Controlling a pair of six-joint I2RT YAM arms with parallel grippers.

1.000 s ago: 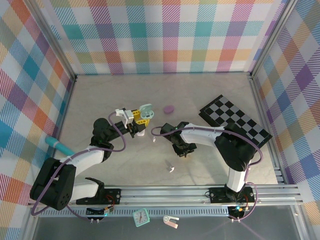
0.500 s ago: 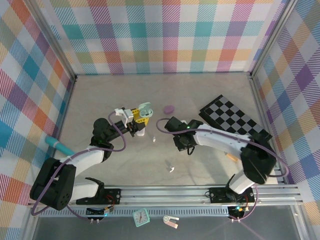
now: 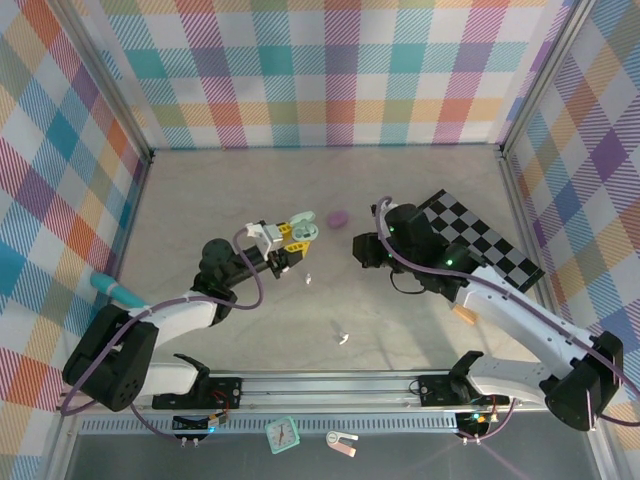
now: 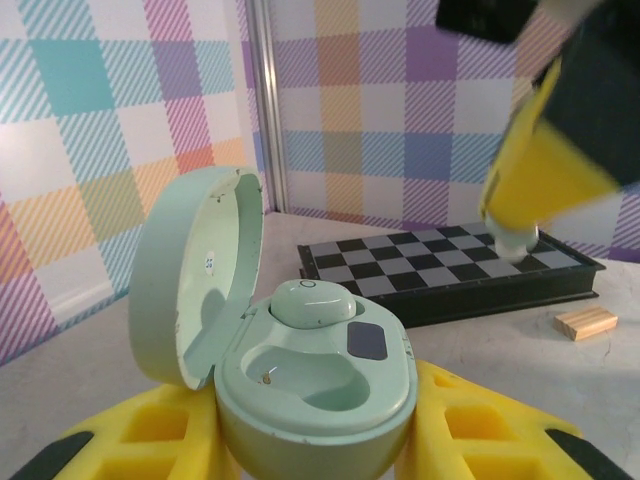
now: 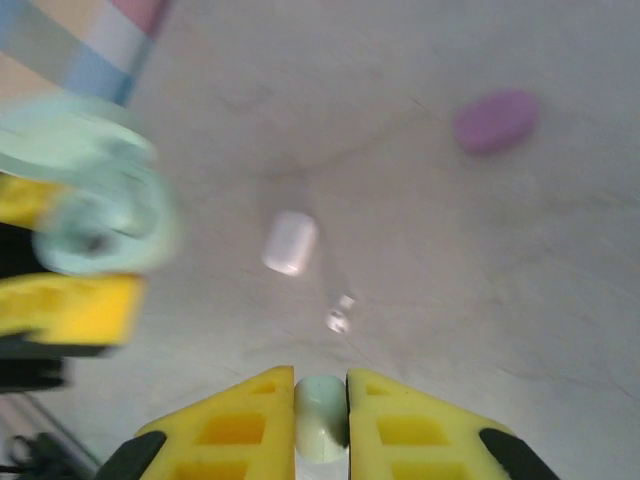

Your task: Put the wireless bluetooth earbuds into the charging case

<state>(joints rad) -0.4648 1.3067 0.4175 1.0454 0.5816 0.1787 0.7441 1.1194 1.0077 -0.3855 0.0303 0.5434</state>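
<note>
While pinched at the bottom centre of the right wrist view, mint green earbud [image 5: 321,430] between the closed yellow fingers of the right gripper [image 5: 321,390]. At left of that frame, blurred, open mint charging case [image 5: 100,200], clamped from both sides by the left gripper [image 4: 315,450]. Lid tipped open leftward; second earbud [image 4: 310,300] seated in the far socket, near socket bare. Between bud and case in the frame, small white piece [image 5: 290,242] lying on the table [image 5: 450,300]. Upper right, purple case [image 5: 495,120]. Behind the mint case in the left wrist view, chessboard [image 4: 440,275] and wooden block [image 4: 585,322].
</note>
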